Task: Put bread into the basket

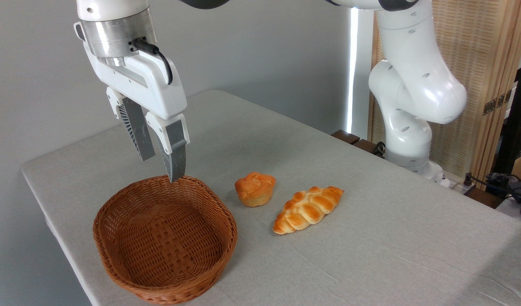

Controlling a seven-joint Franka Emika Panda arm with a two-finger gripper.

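Bread (255, 188) lies right of parted fingers (174, 155).

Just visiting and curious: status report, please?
Gripper open, empty, above the basket's far rim. Bread on the table, right of basket. Braided loaf beside it, not blocking.

The basket (164, 240) was woven wicker, brown, rough-ribbed and faintly shiny; the table (371, 238) wore a matt pale-grey cloth, finely textured, slightly creased; the bun (255, 188) had a glossy orange-brown top and paler, duller ridged sides; the loaf (308, 209) looked glazed and smooth; the arm (413, 85) was glossy white plastic, with a brushed-metal collar (113, 36) above the gripper (161, 166); its fingers (175, 155) seemed matt grey, perhaps rubbery, ribbed along one edge; the screen (477, 63) behind looked like slatted light wood.
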